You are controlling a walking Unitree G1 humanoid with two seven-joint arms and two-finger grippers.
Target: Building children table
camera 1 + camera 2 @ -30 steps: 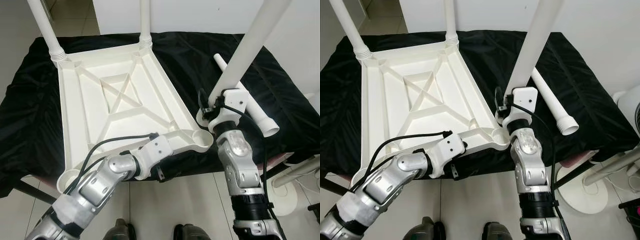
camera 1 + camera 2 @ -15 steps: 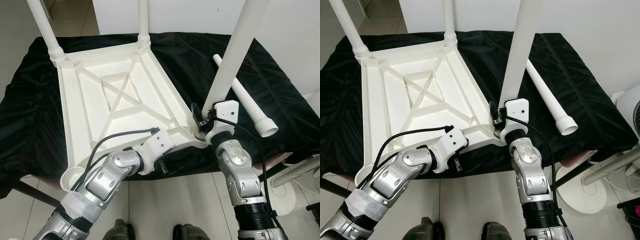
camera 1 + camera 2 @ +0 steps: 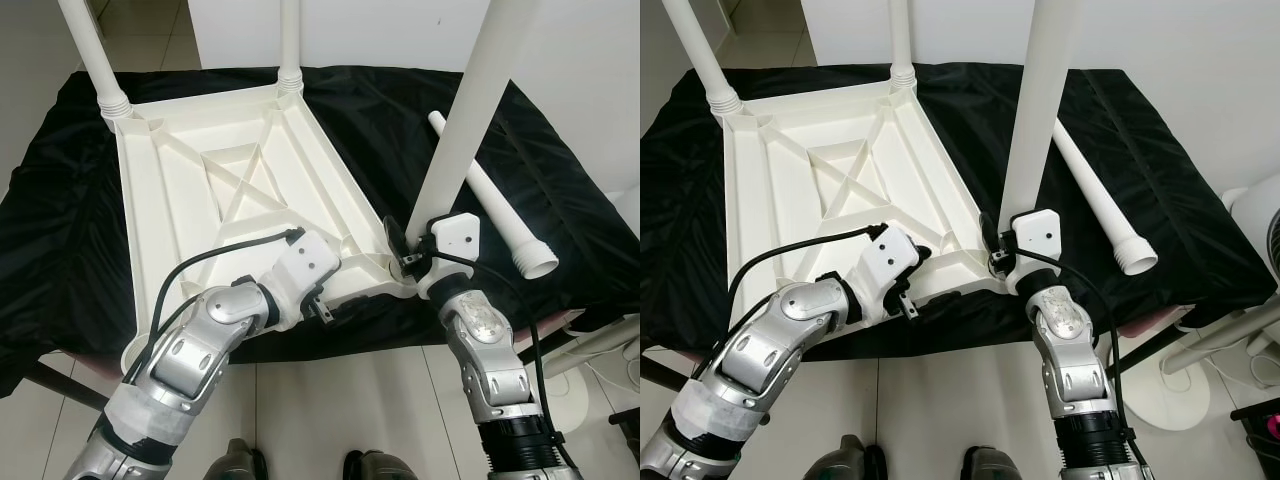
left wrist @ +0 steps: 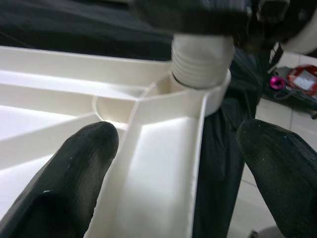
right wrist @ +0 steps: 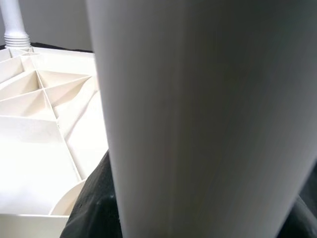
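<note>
**Third leg meets its socket**

The upside-down table top (image 3: 240, 190) lies on the black-draped surface (image 3: 560, 190), and the white leg (image 3: 470, 110) is standing right in the near corner socket (image 4: 198, 91): its threaded end sits in the mouth, not fully down by the look of it. The right gripper (image 3: 412, 255) is closed on the leg just above the thread, holding it upright so it can line up and turn in. The left gripper (image 3: 902, 290) has its fingers (image 4: 74, 168) spread wide either side of the corner rib, touching nothing firmly, held clear above the top. Beyond the fingers, two fitted legs (image 3: 95, 60) rise at the far corners. A spare leg (image 3: 495, 210) lies loose on the cloth beside the right gripper, clear of the work. One near corner remains empty.
</note>
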